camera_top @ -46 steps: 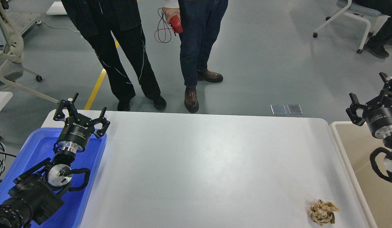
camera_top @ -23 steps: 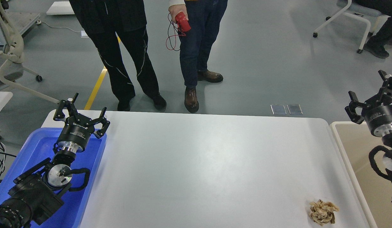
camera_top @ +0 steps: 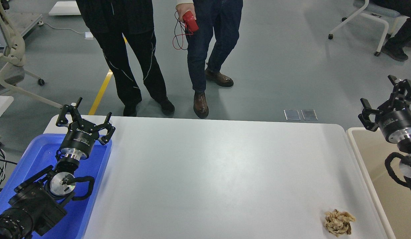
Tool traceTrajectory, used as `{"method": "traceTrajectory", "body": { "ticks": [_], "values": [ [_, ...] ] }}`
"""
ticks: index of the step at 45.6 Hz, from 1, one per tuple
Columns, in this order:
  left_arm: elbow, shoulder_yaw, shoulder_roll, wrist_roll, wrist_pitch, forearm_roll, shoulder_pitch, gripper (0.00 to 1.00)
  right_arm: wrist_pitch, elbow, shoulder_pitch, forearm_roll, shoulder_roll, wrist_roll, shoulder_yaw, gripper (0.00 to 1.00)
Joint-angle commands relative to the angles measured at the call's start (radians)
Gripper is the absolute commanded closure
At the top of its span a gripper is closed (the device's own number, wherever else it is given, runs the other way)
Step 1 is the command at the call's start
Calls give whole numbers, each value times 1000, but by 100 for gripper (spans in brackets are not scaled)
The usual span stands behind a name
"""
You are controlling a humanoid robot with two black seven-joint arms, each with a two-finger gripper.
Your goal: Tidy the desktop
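The desktop (camera_top: 218,172) is a large white tabletop with rounded corners. A crumpled brown paper ball (camera_top: 339,222) lies on it near the front right corner. My left gripper (camera_top: 85,118) is open and empty, held above the far end of the blue tray, at the table's far left. My right gripper (camera_top: 383,99) is open and empty, raised above the beige bin beyond the table's right edge, far behind the paper ball.
A blue plastic tray (camera_top: 32,159) lies on the table's left side under my left arm. A beige bin with a white rim (camera_top: 374,166) stands at the right. Two people (camera_top: 132,49) stand just beyond the far edge; one holds a red device (camera_top: 189,21).
My right gripper has shifted slightly left. The people beyond the table have shifted their stance. My left arm has not moved.
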Motion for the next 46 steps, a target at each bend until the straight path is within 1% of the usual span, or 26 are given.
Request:
{"method": "traceTrajectory", "body": {
  "ticks": [1,4,8,18,23,27,33,42,46],
  "values": [
    [0,0,0,0,0,0,0,0,2,-1,25,0,-22,0,-35,0],
    [0,0,0,0,0,0,0,0,2,-1,39,-17,-26,1,-57,0],
    [0,0,0,0,0,0,0,0,2,-1,73,-32,-67,1,-170,0],
    [0,0,0,0,0,0,-1,0,2,12,283,-156,-191,1,-682,0],
    [0,0,0,0,0,0,0,0,2,37,393,-219,-249,14,-917,0],
    [0,0,0,0,0,0,0,0,2,69,485,-323,-288,29,-1067,0],
    [0,0,0,0,0,0,0,0,2,141,571,-509,-348,52,-1212,0],
    [0,0,0,0,0,0,0,0,2,330,634,-831,-446,74,-1334,0],
    [0,0,0,0,0,0,-1,0,2,385,634,-986,-472,90,-1371,0]
  ]
}}
